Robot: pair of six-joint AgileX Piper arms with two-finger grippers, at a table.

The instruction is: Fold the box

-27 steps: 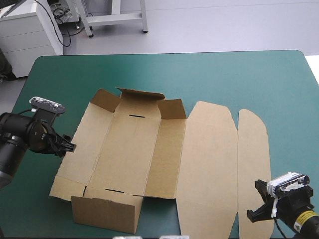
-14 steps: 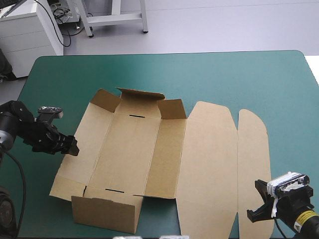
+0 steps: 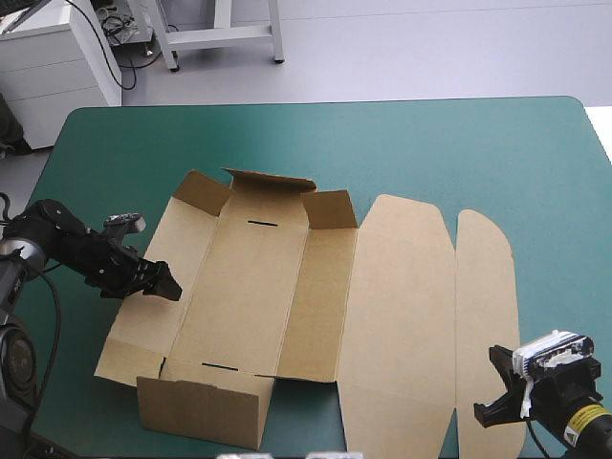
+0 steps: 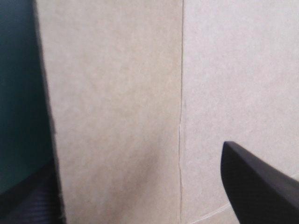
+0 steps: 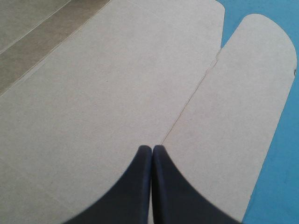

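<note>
Your left gripper (image 3: 164,287) moved inward onto box (image 3: 277,287) left panel; black fingers spread, panel's outer edge between them. Box mid-table: plain matte brown board, creased, end walls raised, round-ended lid flat on teal-green cover (image 3: 459,143). Right gripper (image 5: 152,149) pressed together over lid crease.

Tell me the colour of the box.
The box is plain brown; the high view shows it best.
</note>
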